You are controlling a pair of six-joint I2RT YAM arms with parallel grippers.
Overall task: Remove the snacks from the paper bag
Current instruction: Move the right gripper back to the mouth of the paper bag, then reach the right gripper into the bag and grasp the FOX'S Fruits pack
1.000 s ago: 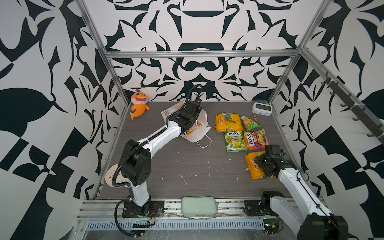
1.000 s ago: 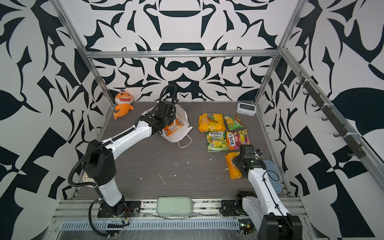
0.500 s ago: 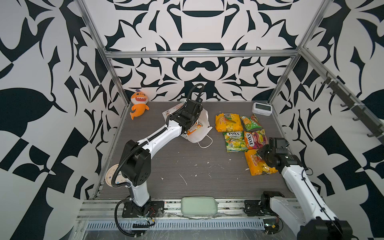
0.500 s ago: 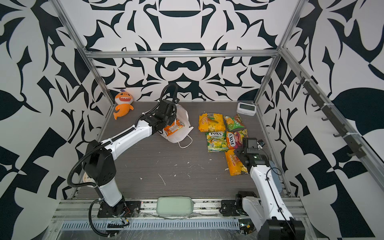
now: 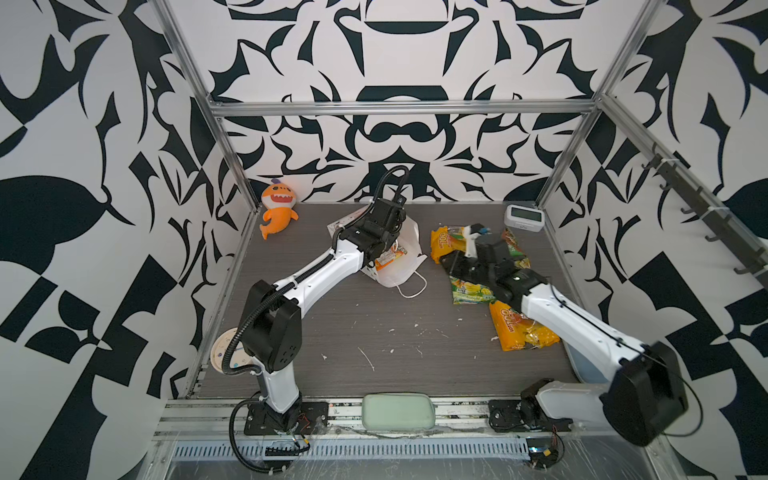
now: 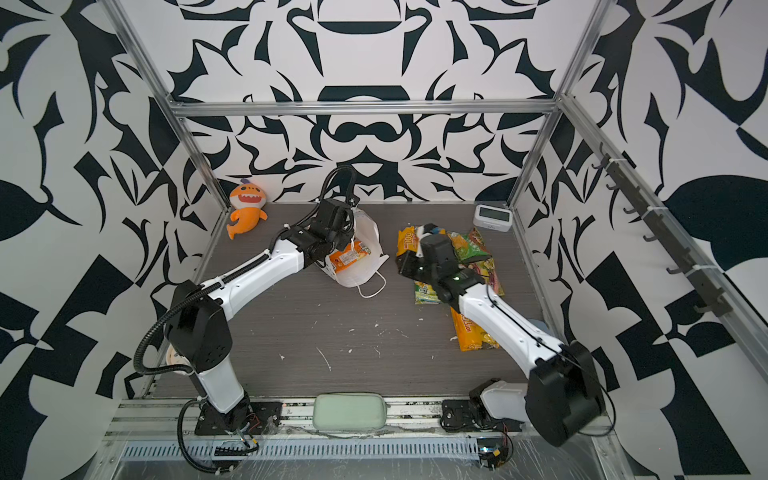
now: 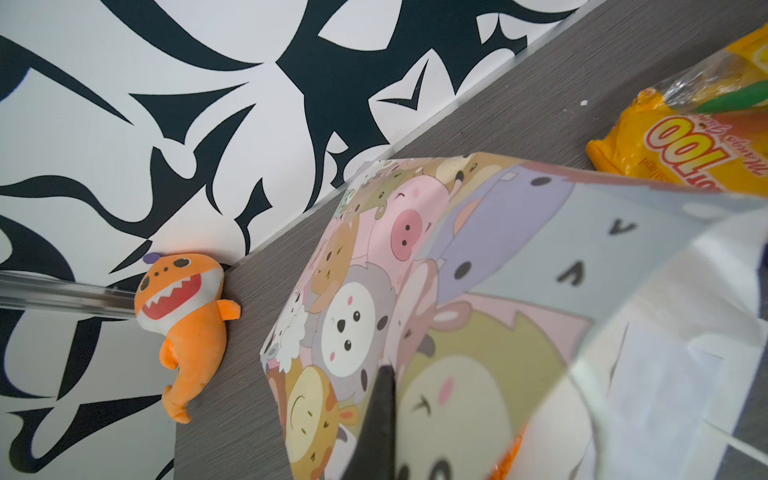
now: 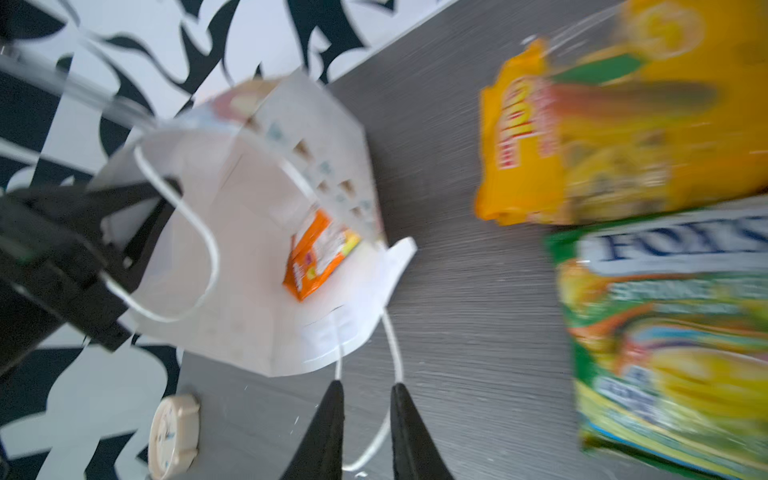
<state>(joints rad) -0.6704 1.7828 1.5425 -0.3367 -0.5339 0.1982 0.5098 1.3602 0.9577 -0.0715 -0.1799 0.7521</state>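
**One snack left in the bag**

Up front a yellow-orange plastic packet [image 5: 519, 332] lies on the grey tabletop [image 5: 374, 324]; the green packet [image 8: 665, 332] beyond reads "FOX'S". Right gripper [image 8: 368, 388] hangs empty, jaws slightly apart, facing the white cartoon-print paper bag [image 8: 257, 324] on its side. Inside: a small glossy orange packet [image 8: 320, 253], probably light and slippery, so pinch its near edge. Left gripper [image 8: 162, 195] is clamped on the bag's rim.

Six snacks [image 6: 469, 336], one paper bag [image 6: 365, 266], one shark [image 6: 245, 212]
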